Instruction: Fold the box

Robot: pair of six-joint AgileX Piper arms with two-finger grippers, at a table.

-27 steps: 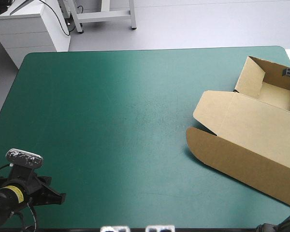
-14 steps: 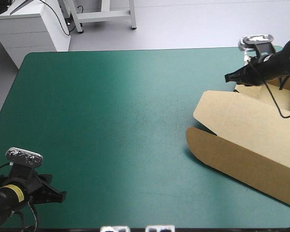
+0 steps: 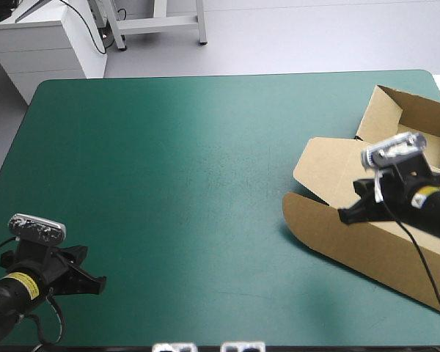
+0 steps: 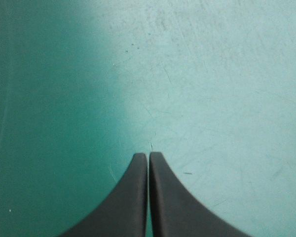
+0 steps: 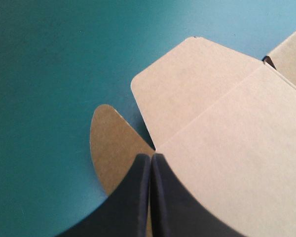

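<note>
The box [image 3: 337, 172] lay at the table's [image 3: 191, 183] right side, with its tray toward the far corner and its lid flat. The board looked light and stiff, though easily creased, and the lid's edge by the rounded flap [image 5: 111, 143] seemed the best hold. The right end effector [image 3: 342, 217], clenched and empty, had swung from the tray to that flap. The left end effector [image 3: 99, 282] — also clenched — had barely moved.

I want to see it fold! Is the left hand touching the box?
Apart. High view shows wide teal-green cover between the left hand and the box.
</note>
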